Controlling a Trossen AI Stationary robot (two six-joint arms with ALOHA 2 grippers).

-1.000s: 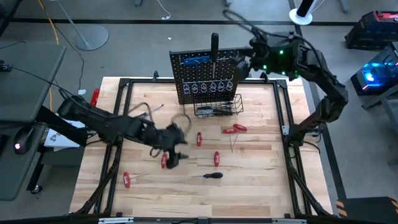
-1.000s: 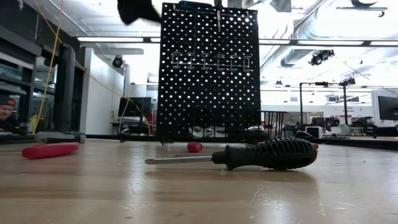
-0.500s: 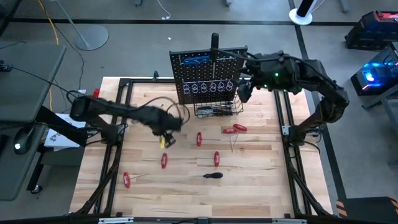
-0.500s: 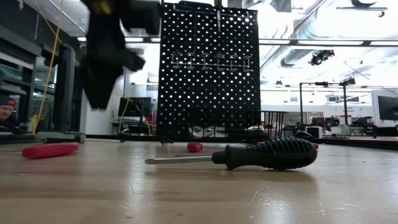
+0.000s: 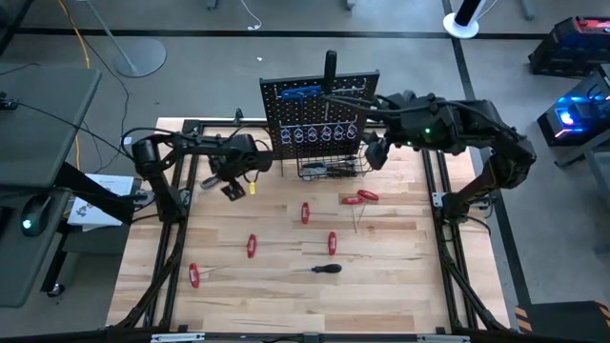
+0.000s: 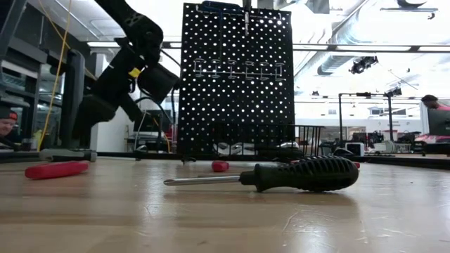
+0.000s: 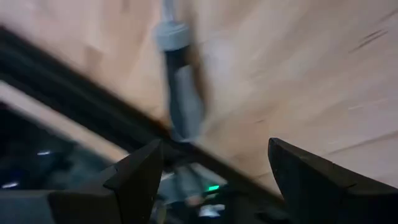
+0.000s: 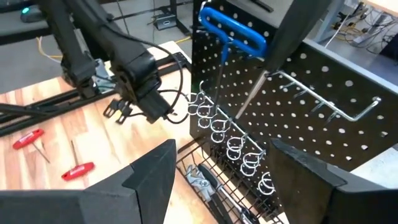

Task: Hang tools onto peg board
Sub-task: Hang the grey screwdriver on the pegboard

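wooden tabletop (image 5: 381, 257) carries scattered red-handled tools (image 5: 360, 198) and a black screwdriver (image 6: 299, 174); peg board (image 6: 235, 77) upright behind; left gripper (image 5: 232, 188) and right gripper (image 5: 375, 152) both spread, empty.

A robotics lab: a framed wooden table (image 5: 381, 238) on grey floor, ceiling light strips (image 6: 365, 48) and monitors behind.

The wooden bench (image 5: 400, 276) is ringed by a black metal frame (image 5: 446, 250). Left of it stands a grey desk (image 5: 38, 124) with a mouse (image 5: 31, 225) near its front edge. On the grey floor beyond the bench sits a round grey stand base (image 5: 136, 59), and a white round base (image 5: 461, 25) lies farther right. At the far right a device glows blue (image 5: 569, 114). In the low view, ceiling lights (image 6: 351, 48) run across the room behind.
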